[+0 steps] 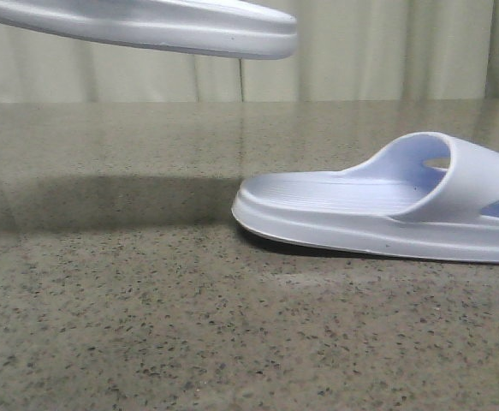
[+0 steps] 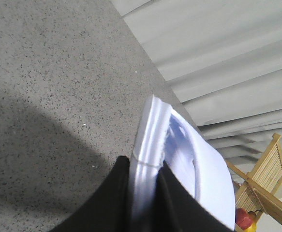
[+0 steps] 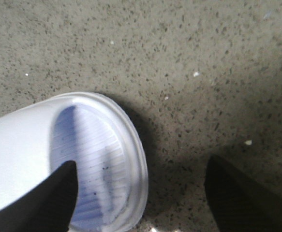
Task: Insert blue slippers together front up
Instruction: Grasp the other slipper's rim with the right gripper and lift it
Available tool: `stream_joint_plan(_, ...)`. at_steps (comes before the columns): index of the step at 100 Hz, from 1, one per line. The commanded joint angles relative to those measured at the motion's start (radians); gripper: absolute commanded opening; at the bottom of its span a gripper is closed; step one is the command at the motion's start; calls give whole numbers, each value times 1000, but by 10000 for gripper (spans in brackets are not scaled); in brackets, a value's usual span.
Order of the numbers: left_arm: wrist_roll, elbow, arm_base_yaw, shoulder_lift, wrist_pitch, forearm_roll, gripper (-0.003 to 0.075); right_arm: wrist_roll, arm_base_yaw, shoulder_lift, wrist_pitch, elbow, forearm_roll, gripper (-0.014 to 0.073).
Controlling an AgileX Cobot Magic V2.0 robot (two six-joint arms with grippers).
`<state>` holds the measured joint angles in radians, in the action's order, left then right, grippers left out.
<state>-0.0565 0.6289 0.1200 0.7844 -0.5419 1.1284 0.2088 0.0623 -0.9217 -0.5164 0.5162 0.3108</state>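
One pale blue slipper (image 1: 386, 205) lies flat on the speckled table at the right of the front view, strap up, its open end toward the left. It also shows in the right wrist view (image 3: 82, 159), where my right gripper (image 3: 141, 181) hangs open above it, one finger over the ribbed footbed, the other over bare table. The second slipper (image 1: 163, 26) is held in the air at the top left of the front view. In the left wrist view my left gripper (image 2: 144, 169) is shut on the sole edge of this slipper (image 2: 179, 150). Neither gripper shows in the front view.
The speckled stone table (image 1: 146, 325) stretches across the front view, with a pale curtain (image 1: 360, 51) behind its far edge. A wooden rack (image 2: 266, 179) with a red and yellow object stands off the table in the left wrist view.
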Motion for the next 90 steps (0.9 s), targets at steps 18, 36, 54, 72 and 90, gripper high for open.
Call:
stream_joint_plan(18, 2, 30, 0, -6, 11, 47, 17, -3, -8, -66, 50, 32, 118, 476)
stream_joint_plan(36, 2, 30, 0, -6, 10, 47, 17, -3, -8, -91, 42, 32, 182, 476)
stream_joint_plan(54, 2, 30, 0, -6, 8, 47, 17, -3, -8, -93, 37, 32, 193, 400)
stream_joint_plan(72, 2, 30, 0, -6, 2, 47, 17, -3, -8, -93, 33, 32, 205, 169)
stream_joint_plan(90, 2, 30, 0, -6, -6, 47, 17, -3, -8, -93, 39, 32, 205, 16)
